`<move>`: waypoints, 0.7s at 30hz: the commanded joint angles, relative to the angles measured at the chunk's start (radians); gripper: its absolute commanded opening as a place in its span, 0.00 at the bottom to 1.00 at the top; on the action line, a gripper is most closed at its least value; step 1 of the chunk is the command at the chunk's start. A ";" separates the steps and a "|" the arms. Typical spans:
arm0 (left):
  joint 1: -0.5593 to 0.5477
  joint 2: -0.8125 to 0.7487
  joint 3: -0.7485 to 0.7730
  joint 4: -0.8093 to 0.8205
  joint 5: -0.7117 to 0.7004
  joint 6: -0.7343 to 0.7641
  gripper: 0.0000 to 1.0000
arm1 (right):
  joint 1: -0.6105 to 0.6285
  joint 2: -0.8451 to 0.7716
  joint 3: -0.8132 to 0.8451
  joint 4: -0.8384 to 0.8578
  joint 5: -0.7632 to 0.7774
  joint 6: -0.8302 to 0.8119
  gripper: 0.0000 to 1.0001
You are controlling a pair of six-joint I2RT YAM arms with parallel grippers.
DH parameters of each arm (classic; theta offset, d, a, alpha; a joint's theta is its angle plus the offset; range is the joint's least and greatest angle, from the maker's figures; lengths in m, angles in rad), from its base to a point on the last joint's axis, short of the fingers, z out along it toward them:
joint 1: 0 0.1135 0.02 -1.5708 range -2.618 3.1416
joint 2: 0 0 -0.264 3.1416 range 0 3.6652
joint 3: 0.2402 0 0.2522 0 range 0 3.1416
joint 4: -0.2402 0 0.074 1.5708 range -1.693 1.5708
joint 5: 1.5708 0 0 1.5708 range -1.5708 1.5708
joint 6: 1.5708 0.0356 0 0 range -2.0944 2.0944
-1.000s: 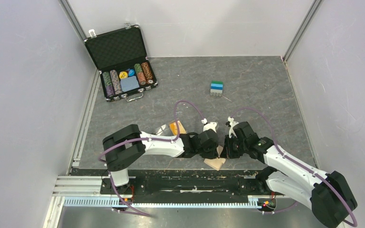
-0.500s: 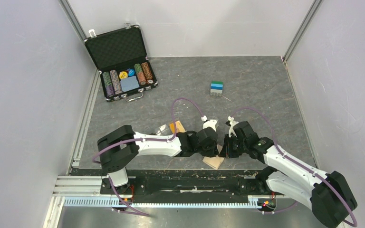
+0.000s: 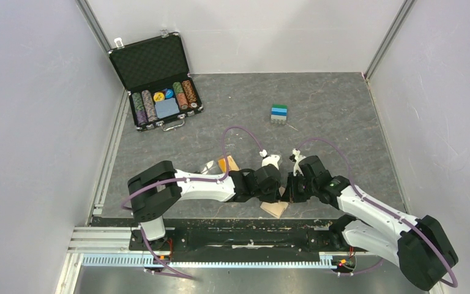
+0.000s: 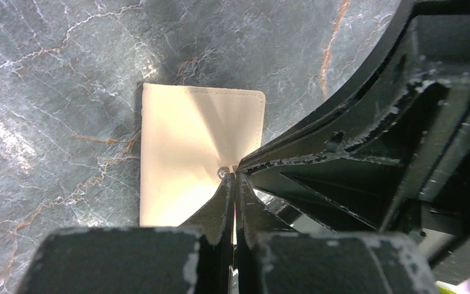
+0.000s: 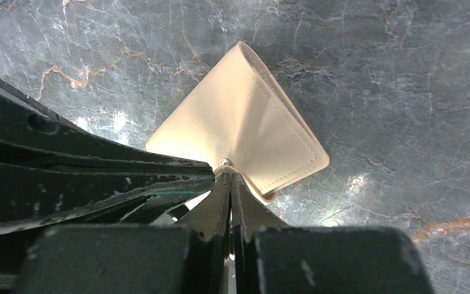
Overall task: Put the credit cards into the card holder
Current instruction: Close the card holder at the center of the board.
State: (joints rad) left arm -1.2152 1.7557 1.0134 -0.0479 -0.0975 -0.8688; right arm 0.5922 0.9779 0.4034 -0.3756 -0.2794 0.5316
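Observation:
The card holder [image 3: 275,209] is a light tan wallet lying near the table's front edge, its round snap [image 4: 222,173] facing up. My left gripper [image 3: 276,188] and right gripper [image 3: 289,188] meet tip to tip over it. Both are shut, and each pinches the tan leather right at the snap [image 5: 224,163]. The wallet [image 5: 245,131] bulges up toward the pinch [image 4: 232,179]. A small stack with blue, green and white edges [image 3: 279,113], seemingly the credit cards, sits far back at mid table, well away from both grippers.
An open black chip case [image 3: 157,82] stands at the back left. A small orange box [image 3: 225,164] and a shiny item [image 3: 208,166] lie beside the left forearm. Grey walls enclose the table on three sides.
The left arm's elbow has shifted a little to the left, and the right gripper has edged left. The card holder has slid slightly left with them. Both grippers stayed shut.

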 commanded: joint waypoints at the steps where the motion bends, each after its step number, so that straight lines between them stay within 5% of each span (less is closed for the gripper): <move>1: -0.003 0.020 0.013 0.035 -0.021 0.025 0.02 | 0.008 0.012 0.002 0.068 0.008 0.013 0.00; 21: -0.002 -0.019 -0.021 0.043 -0.063 0.011 0.02 | 0.028 -0.046 0.005 0.043 0.016 0.030 0.00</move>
State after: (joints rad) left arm -1.2152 1.7756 0.9859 -0.0364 -0.1223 -0.8700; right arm 0.6132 0.9848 0.3828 -0.3138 -0.2733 0.5575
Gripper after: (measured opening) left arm 0.028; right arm 0.004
